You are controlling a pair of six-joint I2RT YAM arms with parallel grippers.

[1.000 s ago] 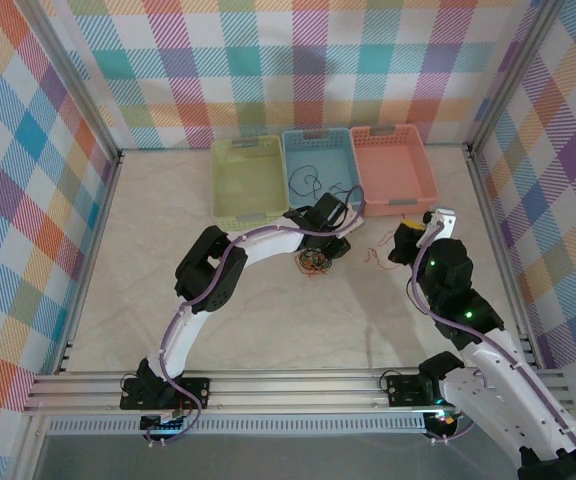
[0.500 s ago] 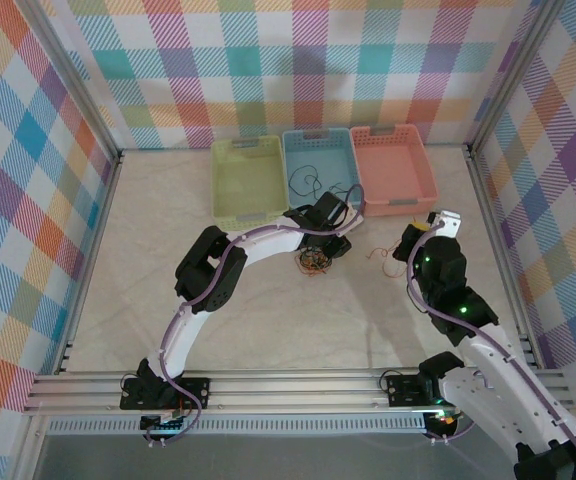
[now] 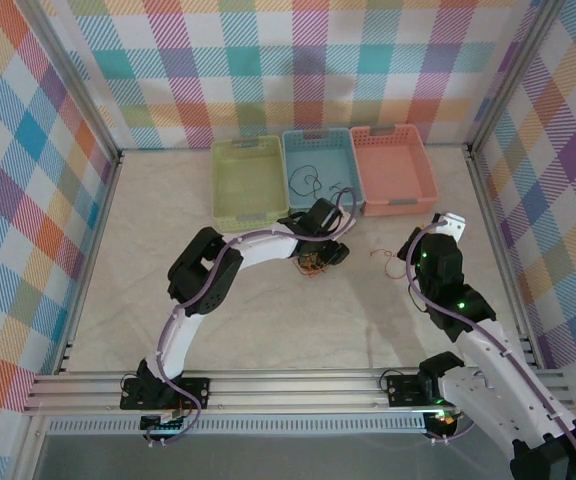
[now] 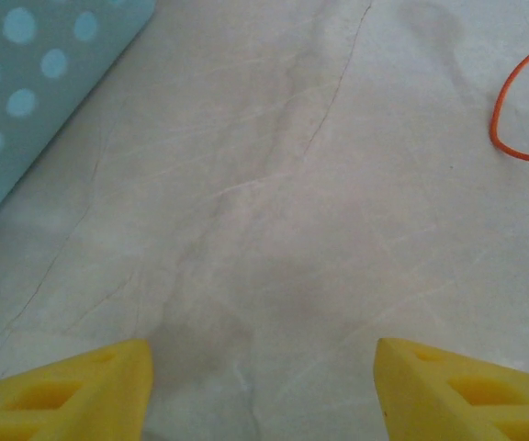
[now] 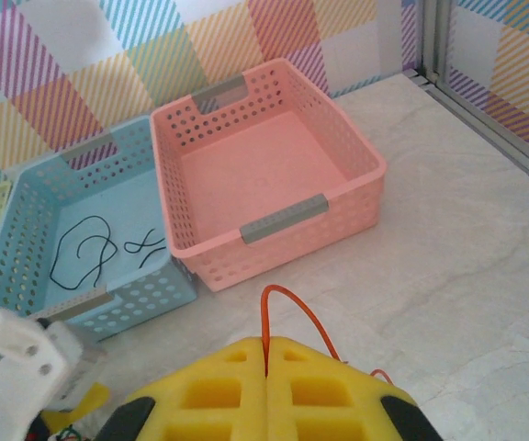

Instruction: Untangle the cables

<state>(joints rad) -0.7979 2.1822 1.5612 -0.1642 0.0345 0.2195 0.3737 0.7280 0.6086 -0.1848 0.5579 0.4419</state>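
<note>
Over the table [image 3: 148, 270], from above, we are seeing the left arm reaching to the middle. Its left gripper [image 3: 332, 250] is sitting just beside the knot of cables [image 3: 313, 264], which is lying on the table just near of the blue basket [image 3: 328, 160]. A black cable [image 3: 306, 182] is lying inside that basket, which is sitting between a yellow-green basket [image 3: 248, 180] on its left and a pink basket [image 3: 393, 170] on its right. A loose orange cable [image 3: 376, 254] is trailing over the table between the knot and the right arm.

At the left wrist, we are looking down between two yellow fingers [image 4: 72, 390]. They are standing wide apart with only bare table between them. An orange loop [image 4: 520, 119] is lying to the far right, clear of them.

At the right wrist, we are watching the right gripper [image 5: 266, 347] pressing its jaws fully together on the orange cable. It is arching up out of the seam toward the pink basket.
</note>
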